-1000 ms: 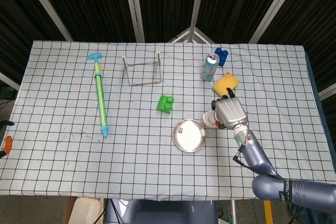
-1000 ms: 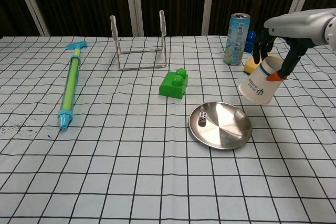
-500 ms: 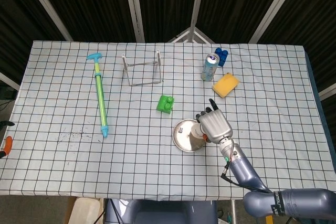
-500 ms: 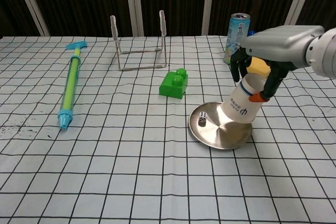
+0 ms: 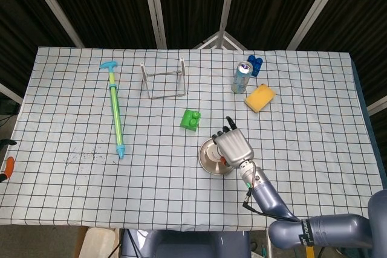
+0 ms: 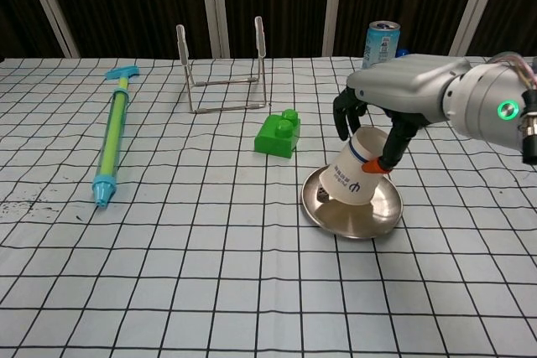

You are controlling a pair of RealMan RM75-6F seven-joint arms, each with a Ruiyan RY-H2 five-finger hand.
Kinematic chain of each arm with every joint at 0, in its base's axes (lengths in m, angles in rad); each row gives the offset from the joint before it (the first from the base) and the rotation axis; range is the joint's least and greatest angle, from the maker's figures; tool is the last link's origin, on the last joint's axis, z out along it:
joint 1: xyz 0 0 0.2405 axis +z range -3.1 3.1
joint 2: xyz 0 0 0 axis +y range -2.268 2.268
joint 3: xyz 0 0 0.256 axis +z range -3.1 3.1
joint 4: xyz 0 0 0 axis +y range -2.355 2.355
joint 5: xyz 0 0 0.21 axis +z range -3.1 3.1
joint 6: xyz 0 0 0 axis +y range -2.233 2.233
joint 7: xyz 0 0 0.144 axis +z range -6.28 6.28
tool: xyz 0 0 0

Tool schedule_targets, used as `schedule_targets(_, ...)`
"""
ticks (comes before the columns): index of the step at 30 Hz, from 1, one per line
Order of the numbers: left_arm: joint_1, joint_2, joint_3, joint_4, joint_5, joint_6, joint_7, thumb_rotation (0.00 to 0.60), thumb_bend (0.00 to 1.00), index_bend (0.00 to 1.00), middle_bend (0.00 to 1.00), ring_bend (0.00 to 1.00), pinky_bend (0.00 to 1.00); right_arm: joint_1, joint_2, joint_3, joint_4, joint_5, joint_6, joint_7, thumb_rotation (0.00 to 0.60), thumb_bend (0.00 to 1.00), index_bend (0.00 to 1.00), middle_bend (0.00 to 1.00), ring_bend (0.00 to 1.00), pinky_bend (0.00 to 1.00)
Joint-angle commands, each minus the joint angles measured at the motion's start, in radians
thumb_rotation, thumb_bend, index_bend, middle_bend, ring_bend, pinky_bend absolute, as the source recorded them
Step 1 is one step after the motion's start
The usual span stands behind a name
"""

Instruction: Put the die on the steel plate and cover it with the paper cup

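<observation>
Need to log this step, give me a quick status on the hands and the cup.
Right robot hand grips paper cup, tilted over steel plate. Left hand barely in view, at the far left edge. Die hidden, likely under cup. Green block nearby, not obstructing.

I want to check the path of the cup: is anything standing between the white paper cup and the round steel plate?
Nothing visible does. The right hand holds the white paper cup tilted, directly over the round steel plate.

Head view looks steeply down; chest view low, nearer; both share the table [image 5: 72, 179].
</observation>
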Motion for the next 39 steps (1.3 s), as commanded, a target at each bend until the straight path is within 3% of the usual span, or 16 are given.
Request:
schedule_targets(1,-0.002,0.000,0.000,0.001,0.001,-0.003,-0.001,0.600,0.70,0.33,0.00,0.00,0.12,0.014,-0.024,0.007,0.029,0.017,-0.015,-0.006,0.600,0.30,0.43,0.56,0.27,0.00)
schedule_targets(13,-0.002,0.001,-0.001,0.004,-0.003,-0.004,-0.007,0.600,0.70,0.33,0.00,0.00,0.12,0.034,-0.075,0.004,0.117,0.039,-0.045,-0.011,0.600,0.30,0.43,0.56,0.27,0.00)
schedule_targets(23,-0.003,0.000,0.001,0.003,0.002,-0.005,-0.003,0.600,0.70,0.33,0.00,0.00,0.12,0.038,-0.072,-0.010,0.103,0.034,-0.037,-0.035,0.600,0.30,0.43,0.54,0.25,0.00)
schedule_targets(29,-0.002,0.001,0.000,0.003,-0.002,-0.005,-0.005,0.600,0.70,0.33,0.00,0.00,0.12,0.043,-0.057,-0.019,0.077,0.057,-0.038,-0.061,0.600,0.30,0.38,0.38,0.20,0.00)
schedule_targets(39,-0.004,0.000,0.003,0.001,0.000,-0.008,0.002,0.600,0.70,0.33,0.00,0.00,0.12,0.041,-0.044,-0.021,0.048,0.060,-0.013,-0.069,0.600,0.22,0.21,0.25,0.14,0.00)
